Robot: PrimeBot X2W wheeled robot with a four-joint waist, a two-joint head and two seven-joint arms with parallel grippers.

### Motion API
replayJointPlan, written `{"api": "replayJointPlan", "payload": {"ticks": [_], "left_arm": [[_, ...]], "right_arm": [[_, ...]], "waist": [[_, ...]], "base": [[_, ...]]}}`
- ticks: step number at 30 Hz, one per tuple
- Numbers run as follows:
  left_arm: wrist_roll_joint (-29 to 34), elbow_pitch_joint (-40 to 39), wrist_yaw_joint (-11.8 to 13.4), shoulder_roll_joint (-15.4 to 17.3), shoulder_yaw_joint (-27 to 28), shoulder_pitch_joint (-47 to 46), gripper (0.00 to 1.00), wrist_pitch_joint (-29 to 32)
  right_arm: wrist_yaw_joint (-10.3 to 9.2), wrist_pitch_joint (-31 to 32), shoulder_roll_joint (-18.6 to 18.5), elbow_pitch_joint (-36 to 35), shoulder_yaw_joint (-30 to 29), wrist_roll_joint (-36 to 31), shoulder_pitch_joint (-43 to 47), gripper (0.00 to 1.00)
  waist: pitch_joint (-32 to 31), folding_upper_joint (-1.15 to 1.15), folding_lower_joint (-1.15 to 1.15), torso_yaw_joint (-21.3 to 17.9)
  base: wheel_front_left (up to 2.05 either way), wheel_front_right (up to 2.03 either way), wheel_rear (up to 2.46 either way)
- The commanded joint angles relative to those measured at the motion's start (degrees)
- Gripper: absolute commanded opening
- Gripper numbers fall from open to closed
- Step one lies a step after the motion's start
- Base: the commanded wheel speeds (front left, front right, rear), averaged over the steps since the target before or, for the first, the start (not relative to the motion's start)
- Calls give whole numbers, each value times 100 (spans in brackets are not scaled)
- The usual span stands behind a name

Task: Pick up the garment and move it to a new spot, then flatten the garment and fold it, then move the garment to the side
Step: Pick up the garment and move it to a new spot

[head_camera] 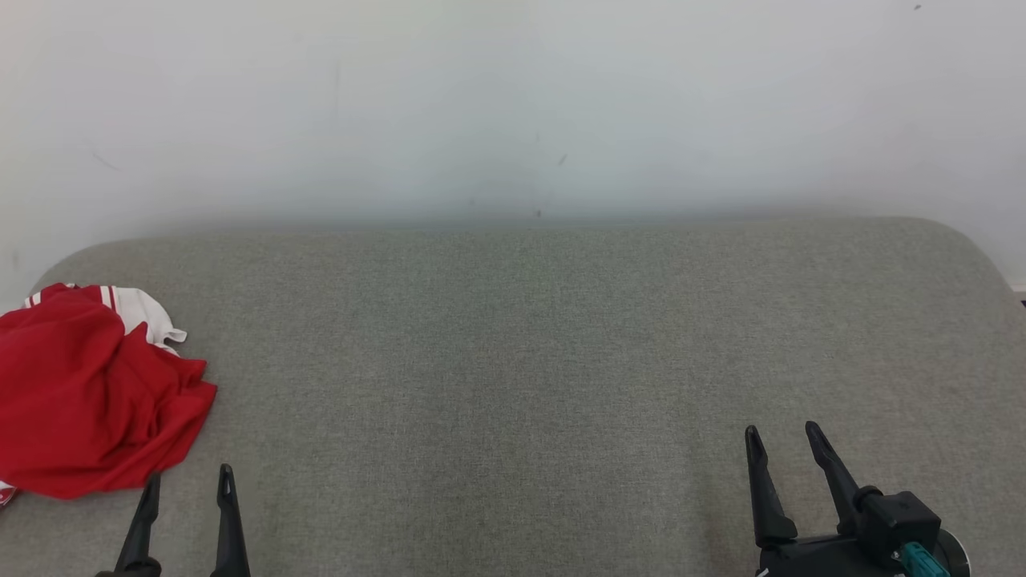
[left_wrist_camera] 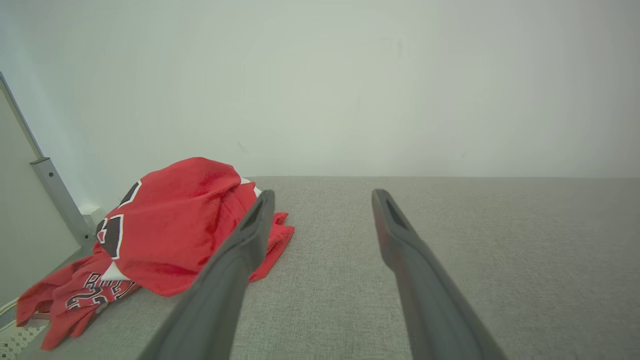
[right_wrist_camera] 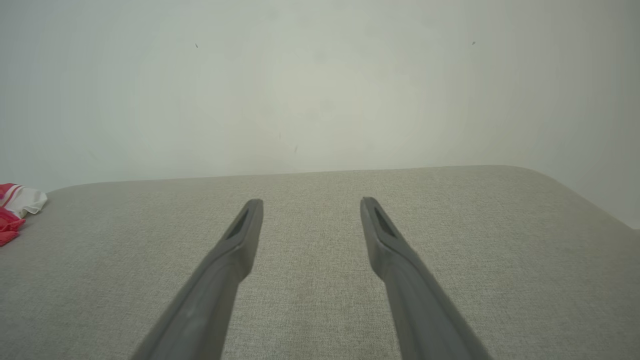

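Figure. Start of the pick-up, judged for risk. The red garment (head_camera: 88, 401), crumpled in a heap with white trim and dark lettering, lies at the far left of the bench (head_camera: 513, 361), and one part appears to trail over the left edge. The greatest risk is that a pinch on a loose outer fold drags the heap off that edge. A lesser one is that the pinch takes several layers at once, so the cloth stays bunched when flattening begins. The left hand (head_camera: 190, 474) is open and empty, just beside the heap's near edge. The right hand (head_camera: 781, 429) is also open and empty, well apart from the heap, so a long reach might leave it late to help. Surroundings: a plain pale wall (head_camera: 513, 96) behind, a grey cloth-covered top with rounded corners, and a slim metal post (left_wrist_camera: 55, 200) at the left.
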Motion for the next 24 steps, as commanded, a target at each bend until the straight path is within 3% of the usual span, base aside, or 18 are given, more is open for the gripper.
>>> {"api": "replayJointPlan", "payload": {"ticks": [1, 15, 24], "left_arm": [[-23, -25, -2, 5, 22, 67, 100, -40], [36, 15, 22, -15, 95, 54, 100, -40], [126, 160, 16, 49, 11, -33, 100, -29]], "right_arm": [[-12, -35, -18, -5, -3, 30, 42, 100], [-12, -48, -17, 31, 1, 49, 96, 100], [-12, -25, -17, 8, 14, -35, 154, 100]], "waist": [[2, 0, 0, 5], [8, 0, 0, 209], [2, 0, 0, 849]], "base": [[0, 0, 0], [0, 0, 0], [0, 0, 0]]}}
